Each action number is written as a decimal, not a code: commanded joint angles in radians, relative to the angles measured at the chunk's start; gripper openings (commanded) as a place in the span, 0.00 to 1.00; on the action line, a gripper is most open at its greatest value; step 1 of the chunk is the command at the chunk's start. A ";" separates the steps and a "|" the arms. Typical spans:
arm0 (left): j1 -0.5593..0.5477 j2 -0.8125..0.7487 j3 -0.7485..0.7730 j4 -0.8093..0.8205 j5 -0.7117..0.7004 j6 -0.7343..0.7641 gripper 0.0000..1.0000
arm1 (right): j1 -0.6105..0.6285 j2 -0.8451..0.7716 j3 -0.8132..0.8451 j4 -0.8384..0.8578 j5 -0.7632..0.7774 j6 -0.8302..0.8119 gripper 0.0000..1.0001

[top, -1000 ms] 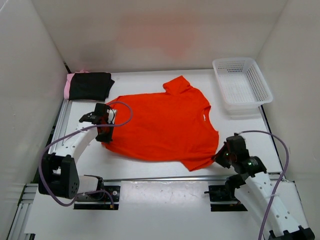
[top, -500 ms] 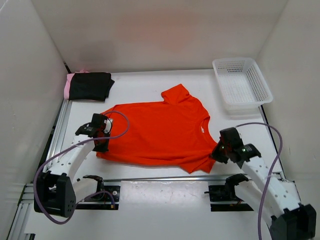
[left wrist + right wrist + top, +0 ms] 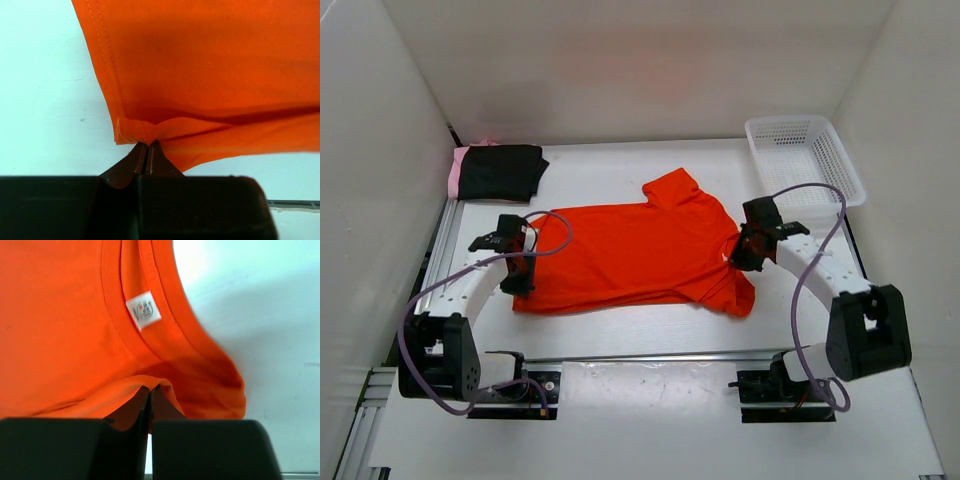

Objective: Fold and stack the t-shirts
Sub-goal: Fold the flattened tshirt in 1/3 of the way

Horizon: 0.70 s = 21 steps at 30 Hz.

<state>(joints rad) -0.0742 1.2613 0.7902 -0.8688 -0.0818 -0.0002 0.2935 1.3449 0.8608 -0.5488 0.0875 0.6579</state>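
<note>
Gripping orange-red t-shirt (image 3: 630, 255) edges, left gripper (image 3: 147, 146) and right gripper (image 3: 150, 390) look pinched tight

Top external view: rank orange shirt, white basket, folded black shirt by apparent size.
1. orange shirt, spread out, clearly largest
2. white basket
3. black shirt, folded, smallest
</note>
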 commanded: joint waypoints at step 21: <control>0.105 0.156 0.109 0.076 0.059 0.000 0.23 | -0.053 0.434 0.414 -0.042 -0.140 -0.233 0.00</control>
<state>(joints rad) 0.0120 1.4307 0.8547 -0.8261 -0.0357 -0.0002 0.2462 1.7695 1.2186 -0.5701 -0.0376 0.4538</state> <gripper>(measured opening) 0.225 0.003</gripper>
